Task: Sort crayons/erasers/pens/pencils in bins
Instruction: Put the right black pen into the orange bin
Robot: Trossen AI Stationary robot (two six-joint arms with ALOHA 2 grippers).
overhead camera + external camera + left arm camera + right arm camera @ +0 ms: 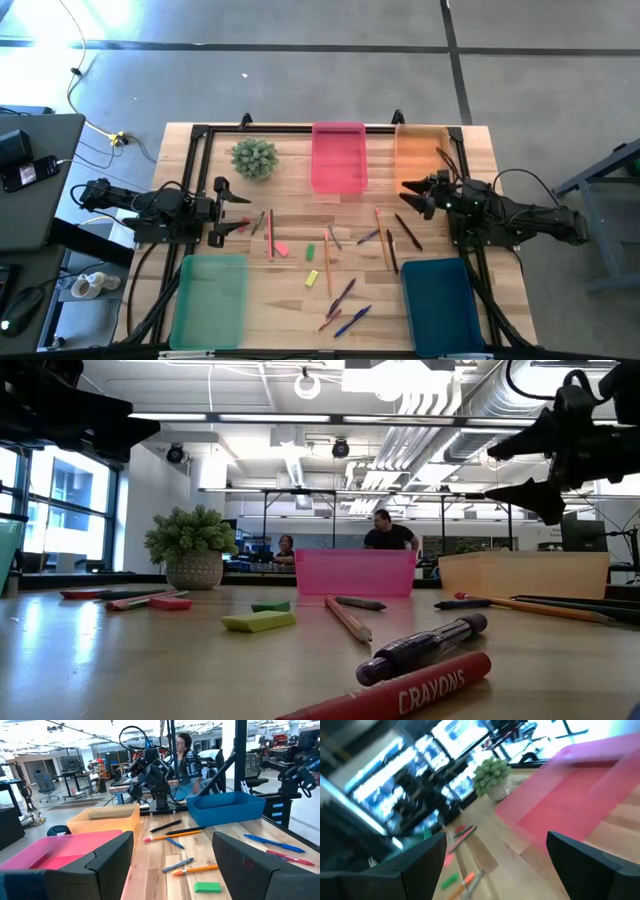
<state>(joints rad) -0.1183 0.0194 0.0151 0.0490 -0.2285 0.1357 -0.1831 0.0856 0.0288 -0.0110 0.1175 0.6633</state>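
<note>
In the high view, pencils, pens and crayons lie scattered mid-table, among them an orange pencil [381, 236] and a red one [270, 236]. A red eraser [281, 249], a green eraser [311, 252] and a yellow eraser [312, 278] lie flat among them. The pink bin [338, 156] and orange bin [420, 155] sit at the far edge, the light green bin [210, 300] and dark teal bin [442, 305] at the near edge. My left gripper [221, 212] hovers open left of the sticks, empty [172, 845]. My right gripper [408, 196] hovers open in front of the orange bin, empty [495, 850].
A small potted plant [254, 157] stands at the far left of the table, beside the pink bin. A dark frame rail [300, 128] runs along the far edge. People sit in the room beyond the table [388, 532]. Bare wood shows between the two near bins.
</note>
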